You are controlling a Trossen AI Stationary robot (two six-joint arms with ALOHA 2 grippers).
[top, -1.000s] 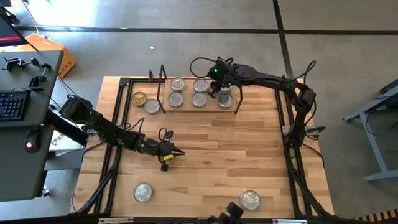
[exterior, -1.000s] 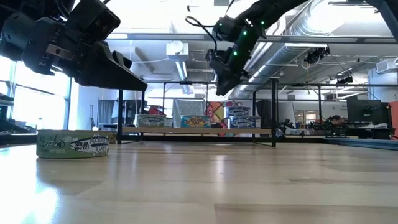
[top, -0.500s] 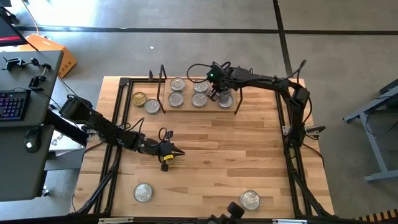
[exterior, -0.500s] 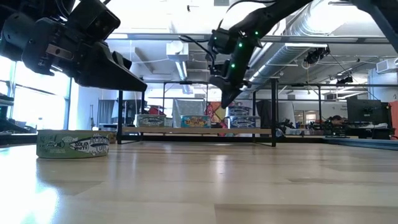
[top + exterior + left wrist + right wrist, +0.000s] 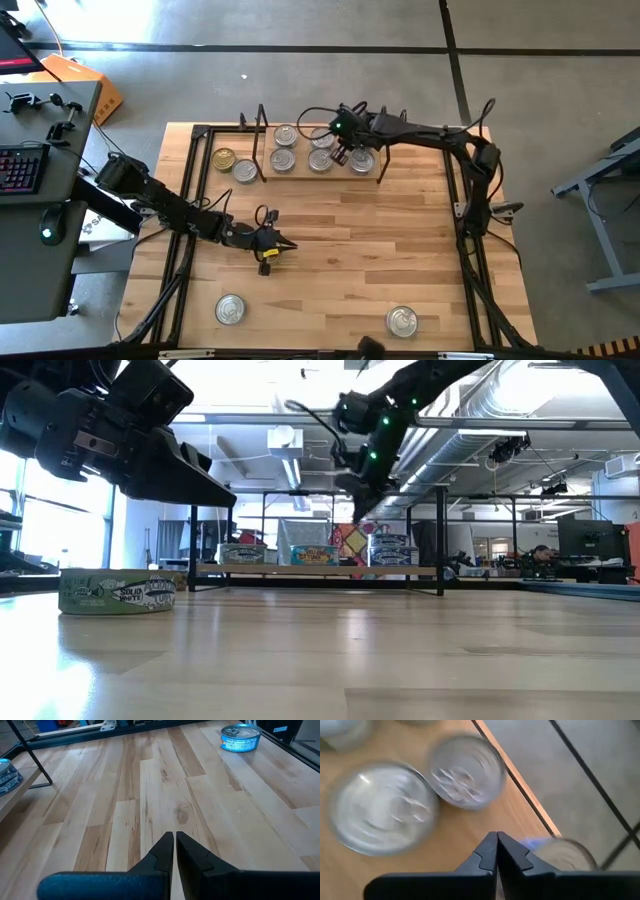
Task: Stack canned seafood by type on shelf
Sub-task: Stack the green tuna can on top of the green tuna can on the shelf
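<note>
Right arm stretched across to shelf [image 5: 300, 171]; right gripper [image 5: 340, 157] closed, empty, poised over tins [image 5: 321, 158], silver lids just below fingertips. Left arm angled over table centre; left gripper [image 5: 284, 245] closed, empty; loose tin [image 5: 230, 309] well behind it, another [image 5: 402, 321] farther off.

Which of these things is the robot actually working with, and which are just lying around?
Part of the job:
- tins on the shelf
- shelf
- loose tins on the table
- right hand, shut, above the shelf

Just there:
- keyboard
- orange box
</note>
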